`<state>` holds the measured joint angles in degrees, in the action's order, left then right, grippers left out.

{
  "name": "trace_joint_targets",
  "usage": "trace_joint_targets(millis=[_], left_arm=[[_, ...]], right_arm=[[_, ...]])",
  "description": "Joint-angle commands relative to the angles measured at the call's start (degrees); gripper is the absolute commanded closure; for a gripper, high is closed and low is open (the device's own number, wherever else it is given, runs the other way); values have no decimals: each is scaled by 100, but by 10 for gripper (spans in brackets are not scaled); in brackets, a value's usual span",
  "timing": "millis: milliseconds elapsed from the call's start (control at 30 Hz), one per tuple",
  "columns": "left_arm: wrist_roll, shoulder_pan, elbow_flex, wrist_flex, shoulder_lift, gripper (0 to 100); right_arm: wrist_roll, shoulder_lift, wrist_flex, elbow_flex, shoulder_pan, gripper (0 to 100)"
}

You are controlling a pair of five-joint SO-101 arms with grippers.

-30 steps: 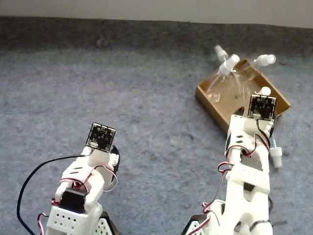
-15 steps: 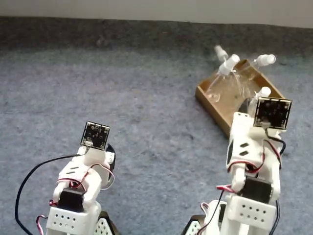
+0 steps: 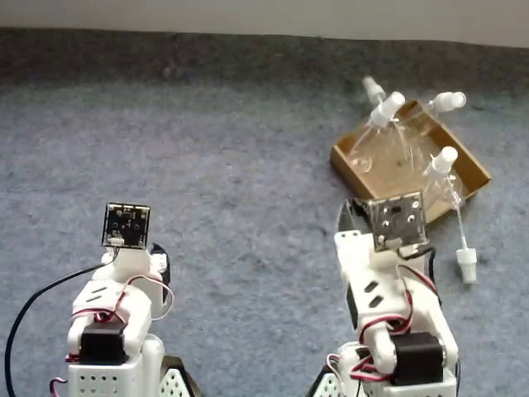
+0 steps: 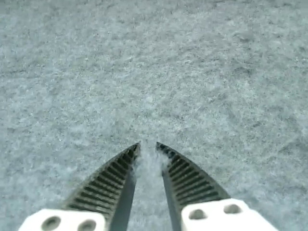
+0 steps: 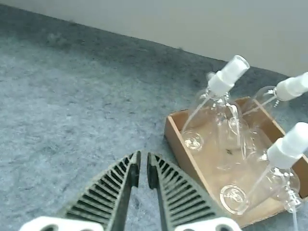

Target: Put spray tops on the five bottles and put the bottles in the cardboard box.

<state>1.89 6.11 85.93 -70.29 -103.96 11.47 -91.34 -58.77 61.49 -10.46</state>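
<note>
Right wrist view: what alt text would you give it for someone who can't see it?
An open brown cardboard box holds several clear bottles fitted with white spray tops, on a grey carpeted table. In the foreground, the arm's black ribbed jaws are shut and empty.

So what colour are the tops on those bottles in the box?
White spray tops on clear bottles; clearest in the right wrist view.

L gripper (image 4: 147,144) over grey carpet (image 4: 144,57); ribbed fingers (image 4: 113,180) nearly together, thin gap at tips, carpet visible thru it.
</note>
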Motion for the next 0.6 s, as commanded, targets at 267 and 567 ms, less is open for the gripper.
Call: trace_joint_targets(millis=[267,567], left_arm=[[-26,163,848,9,-31,993],[-26,-840,1121,-35,-13,995]], right_arm=[[70,-1437,13,1771,-163,993],[70,-1393,804,2958,-127,993]])
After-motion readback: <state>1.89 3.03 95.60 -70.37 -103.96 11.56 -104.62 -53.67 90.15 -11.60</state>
